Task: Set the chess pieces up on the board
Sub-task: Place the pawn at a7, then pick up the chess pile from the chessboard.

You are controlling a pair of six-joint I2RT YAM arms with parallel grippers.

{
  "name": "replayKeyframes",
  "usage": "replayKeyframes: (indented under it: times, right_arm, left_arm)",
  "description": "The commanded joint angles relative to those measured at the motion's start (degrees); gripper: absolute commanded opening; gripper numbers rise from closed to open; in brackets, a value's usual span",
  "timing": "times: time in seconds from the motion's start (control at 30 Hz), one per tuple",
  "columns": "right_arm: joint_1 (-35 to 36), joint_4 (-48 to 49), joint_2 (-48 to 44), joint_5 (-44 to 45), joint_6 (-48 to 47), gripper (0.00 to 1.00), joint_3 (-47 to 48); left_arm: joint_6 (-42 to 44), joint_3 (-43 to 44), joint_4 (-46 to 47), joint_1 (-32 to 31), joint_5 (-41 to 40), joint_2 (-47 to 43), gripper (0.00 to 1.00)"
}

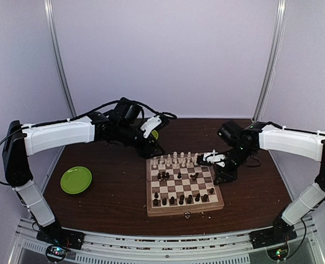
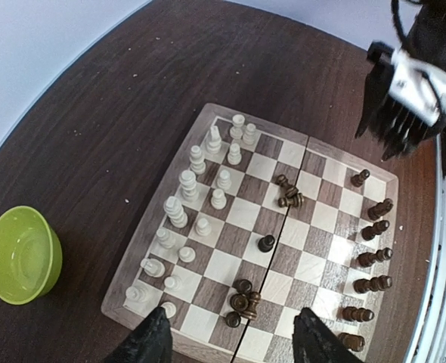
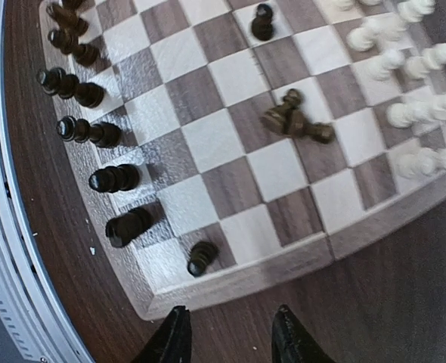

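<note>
Top external view: I see the square wooden chessboard with light and dark brown squares and a pale rim [image 1: 174,188] mid-table on the dark brown wooden table [image 1: 113,212], between my two arms. Tiny cream-white chess pieces [image 1: 173,160] stand in two rows on the far side. Tiny dark brown-black chess pieces [image 1: 182,199] line the near edge. More dark ones lie toppled in two small heaps [image 2: 289,193] on the middle squares, with one dark pawn [image 2: 266,243] alone between them. Left pincer [image 2: 230,321] hangs above the board's left edge, fingers wide, nothing between them. Right pincer [image 3: 230,325] is over bare table just off the board's right edge, near the dark-side corner, fingers moderately apart, holding nothing. One small dark piece [image 3: 202,257] sits on a square beside that edge, just ahead of the right fingertips and apart from them; upright or lying, I can't tell. Round lime-green plate [image 1: 76,180] sits left of the board, well apart. Round lime-green bowl [image 2: 23,253] sits beyond the far-left corner.
</note>
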Motion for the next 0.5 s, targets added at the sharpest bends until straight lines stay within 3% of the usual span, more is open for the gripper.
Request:
replayKeyframes:
  times: [0.0, 0.17, 0.47]
  right_arm:
    - [-5.91, 2.12, -7.61, -3.33, 2.21, 0.38, -0.07]
    - [-12.12, 7.03, -11.90, -2.26, 6.95, 0.40, -2.45]
    - [-18.46, 7.39, -13.82, -7.65, 8.02, 0.40, -3.80]
  left_arm:
    - [-2.81, 5.41, 0.03, -4.54, -10.15, 2.47, 0.56]
    - [-3.79, 12.14, -1.81, -8.46, -14.72, 9.05, 0.55]
    - [-1.00, 23.85, -3.74, -12.67, -8.31, 23.97, 0.55]
